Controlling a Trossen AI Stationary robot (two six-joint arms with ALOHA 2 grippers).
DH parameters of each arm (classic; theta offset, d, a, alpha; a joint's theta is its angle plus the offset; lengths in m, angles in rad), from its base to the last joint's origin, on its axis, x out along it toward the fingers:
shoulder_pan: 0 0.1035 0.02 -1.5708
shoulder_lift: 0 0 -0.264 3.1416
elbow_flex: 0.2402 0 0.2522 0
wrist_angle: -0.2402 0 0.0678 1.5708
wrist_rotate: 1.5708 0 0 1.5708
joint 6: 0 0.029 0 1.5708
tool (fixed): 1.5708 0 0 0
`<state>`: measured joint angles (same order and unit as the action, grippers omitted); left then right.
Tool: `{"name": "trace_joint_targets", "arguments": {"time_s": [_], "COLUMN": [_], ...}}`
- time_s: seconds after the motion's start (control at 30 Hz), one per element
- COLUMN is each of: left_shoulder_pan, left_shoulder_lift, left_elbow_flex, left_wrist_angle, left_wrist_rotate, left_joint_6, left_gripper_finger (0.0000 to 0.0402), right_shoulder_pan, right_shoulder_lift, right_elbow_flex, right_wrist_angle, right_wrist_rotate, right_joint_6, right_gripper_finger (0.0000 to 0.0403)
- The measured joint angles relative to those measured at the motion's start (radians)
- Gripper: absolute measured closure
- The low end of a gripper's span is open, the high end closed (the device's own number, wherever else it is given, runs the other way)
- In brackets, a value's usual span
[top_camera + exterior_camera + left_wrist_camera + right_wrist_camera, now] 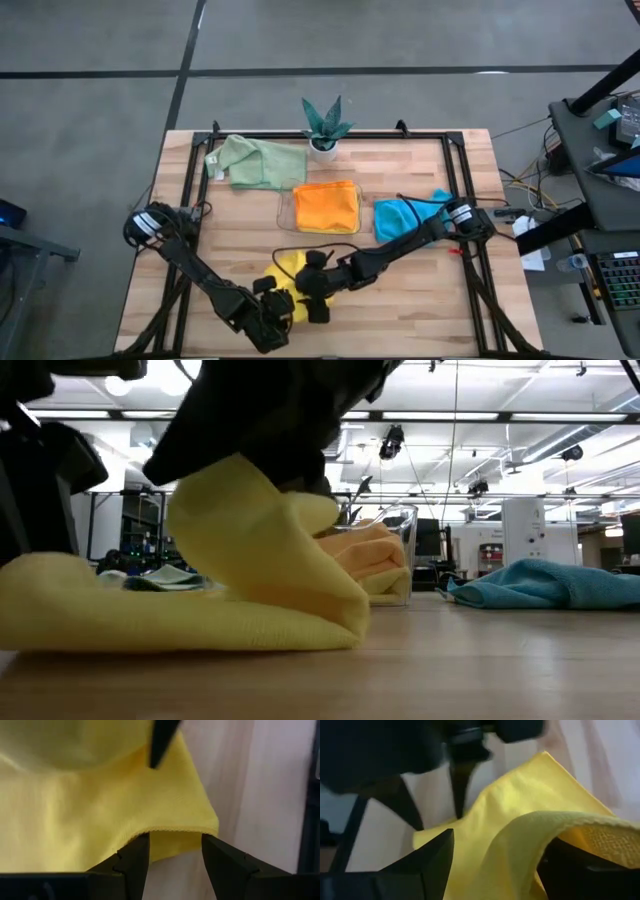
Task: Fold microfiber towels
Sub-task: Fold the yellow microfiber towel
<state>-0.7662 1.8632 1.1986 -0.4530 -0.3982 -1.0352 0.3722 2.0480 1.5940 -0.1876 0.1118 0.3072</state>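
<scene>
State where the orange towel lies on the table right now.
In the high view, the orange towel lies in the clear plastic tray at mid-table, in front of the potted plant, with the pale green towel to its left and the blue towel to its right.

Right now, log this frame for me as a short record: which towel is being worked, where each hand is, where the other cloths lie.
towel in work: yellow towel, near front edge of table, partly folded over itself
left hand: open, fingers either side of the yellow towel's edge
right hand: open, a raised fold of the yellow towel between its fingers
orange towel: folded, in clear tray
green towel: back left, crumpled
blue towel: right of tray, crumpled
potted plant: back edge, centre
</scene>
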Motion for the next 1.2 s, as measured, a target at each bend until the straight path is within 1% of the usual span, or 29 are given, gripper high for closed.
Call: {"name": "trace_joint_targets", "arguments": {"time_s": [0.17,0.3,0.5,0.6,0.63,0.7,0.8,0.93,1.07,1.2], "left_shoulder_pan": [0.000,0.000,0.000,0.000,0.001,0.004,0.018,0.027,0.026,0.026], "left_shoulder_lift": [-0.022,-0.037,-0.069,-0.084,-0.087,-0.091,-0.093,-0.103,-0.134,-0.167], "left_elbow_flex": [0.007,0.007,0.007,0.008,0.009,0.008,0.007,0.007,0.006,0.003], "left_wrist_angle": [-0.002,-0.008,-0.006,-0.006,-0.005,-0.004,-0.011,-0.033,-0.055,-0.054], "left_wrist_rotate": [0.000,0.000,0.004,-0.008,-0.021,-0.081,-0.169,-0.243,-0.263,-0.344], "left_joint_6": [0.021,0.025,0.030,0.057,0.076,0.126,0.184,0.247,0.300,0.376], "left_gripper_finger": [0.0236,0.0236,0.0236,0.0236,0.0236,0.0236,0.0236,0.0236,0.0236,0.0236], "right_shoulder_pan": [0.000,0.000,-0.002,-0.003,-0.001,0.005,0.009,0.007,0.007,0.007], "right_shoulder_lift": [0.001,0.001,0.001,0.002,0.002,0.002,0.012,0.013,0.013,0.016], "right_elbow_flex": [-0.003,-0.018,-0.033,-0.048,-0.053,-0.059,-0.059,-0.065,-0.065,-0.066], "right_wrist_angle": [-0.025,-0.001,0.013,0.027,0.041,0.069,0.095,0.091,0.093,0.096], "right_wrist_rotate": [-0.007,-0.002,0.060,0.064,0.060,0.038,0.036,0.038,0.038,0.038], "right_joint_6": [0.019,0.041,0.125,0.084,0.060,0.031,0.011,0.000,-0.006,-0.006], "right_gripper_finger": [0.0159,0.0163,0.0165,0.0165,0.0165,0.0165,0.0165,0.0165,0.0165,0.0165]}}
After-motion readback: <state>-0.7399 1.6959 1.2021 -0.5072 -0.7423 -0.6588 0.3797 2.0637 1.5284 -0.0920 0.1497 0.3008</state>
